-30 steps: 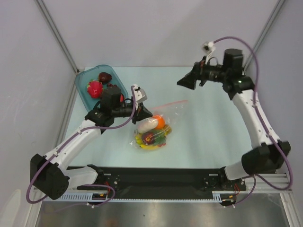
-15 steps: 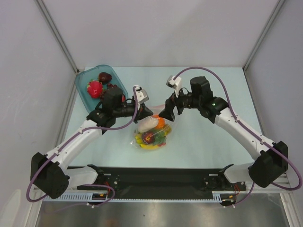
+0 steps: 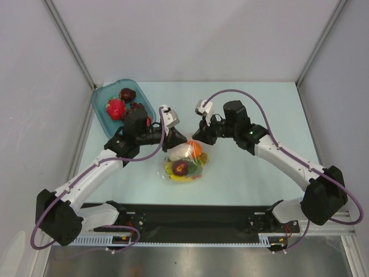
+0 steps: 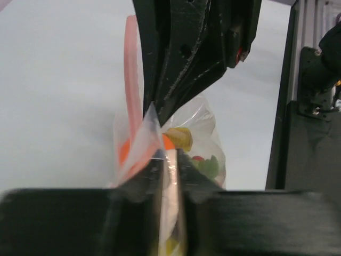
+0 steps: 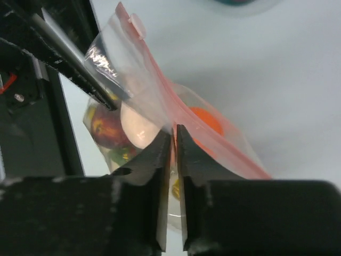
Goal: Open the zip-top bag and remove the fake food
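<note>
1. Grey walls enclose a pale blue-green bench [image 3: 259,173]; both arm bases sit at its near edge.
2. Bag [image 3: 184,164]: clear plastic, located at the bench centre, between the two arms and just near of both grippers.
3. Zip strip [image 5: 197,128]: pinkish-red, runs along the bag's top edge, which is raised between the grippers. In the left wrist view the strip [image 4: 131,80] stands almost vertical.
4. Left gripper [image 3: 179,138]: reaches in from the left. Its fingers are closed to a thin slit and pinch a fold of the bag's clear film at the top edge [image 4: 169,160].
5. Right gripper [image 3: 199,138]: reaches in from the right, tip to tip with the left gripper. Its fingers are narrow, with only a slim gap, and the film just below the zip strip runs into that gap [image 5: 173,133].
6. Fake food: all of it is inside the bag, bunched in the lower part.
   - orange [image 3: 195,149], on the far right side, just under the strip
   - white piece [image 3: 179,152], beside the orange on its left
   - purple piece [image 3: 181,167], near of the white piece
   - banana [image 3: 181,179], at the near end
7. Tray [image 3: 101,104]: teal, at the far left corner, well apart from the bag. It holds red pieces [image 3: 115,108].
</note>
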Motion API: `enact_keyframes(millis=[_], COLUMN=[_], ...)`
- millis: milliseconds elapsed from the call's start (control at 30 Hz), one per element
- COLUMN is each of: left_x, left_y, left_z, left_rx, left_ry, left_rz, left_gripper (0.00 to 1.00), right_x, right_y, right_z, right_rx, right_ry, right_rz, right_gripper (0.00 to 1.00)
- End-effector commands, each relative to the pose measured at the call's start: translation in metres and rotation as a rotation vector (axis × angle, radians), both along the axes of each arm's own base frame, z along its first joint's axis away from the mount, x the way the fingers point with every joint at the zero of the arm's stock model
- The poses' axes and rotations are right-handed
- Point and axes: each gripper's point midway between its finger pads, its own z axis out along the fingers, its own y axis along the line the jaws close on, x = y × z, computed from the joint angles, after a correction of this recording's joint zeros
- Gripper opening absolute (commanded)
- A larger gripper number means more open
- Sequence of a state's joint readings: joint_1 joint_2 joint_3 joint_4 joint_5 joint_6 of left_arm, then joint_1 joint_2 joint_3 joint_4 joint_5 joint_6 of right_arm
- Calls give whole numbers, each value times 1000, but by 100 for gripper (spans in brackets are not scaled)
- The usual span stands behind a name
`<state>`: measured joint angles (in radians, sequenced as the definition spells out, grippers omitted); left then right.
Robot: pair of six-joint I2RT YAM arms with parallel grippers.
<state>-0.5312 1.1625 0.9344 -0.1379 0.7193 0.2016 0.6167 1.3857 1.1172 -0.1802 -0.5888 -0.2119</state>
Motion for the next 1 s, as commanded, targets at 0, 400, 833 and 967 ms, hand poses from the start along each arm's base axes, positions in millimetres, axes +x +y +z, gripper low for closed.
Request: enact_keyframes(millis=[0,400,833,967], left_x=[-3,41,36,28], left_y=[-4,26,13,13], left_z=[20,36,33,32], left_rx=[-81,-340,-469,-467], left_ry=[-4,336,554,574], left_rz=[14,404,348,335], left_gripper=[24,75,71,71], right_x=[7,-6,-7,-4], right_y=[1,-15,-14,-17], right_z=[15,26,20,21], right_rx=[25,-7,-95,-112], right_ry=[-83,-335,-443,-470], right_rz=[-23,-244,-314,-349], right_gripper=[5,3,4,4])
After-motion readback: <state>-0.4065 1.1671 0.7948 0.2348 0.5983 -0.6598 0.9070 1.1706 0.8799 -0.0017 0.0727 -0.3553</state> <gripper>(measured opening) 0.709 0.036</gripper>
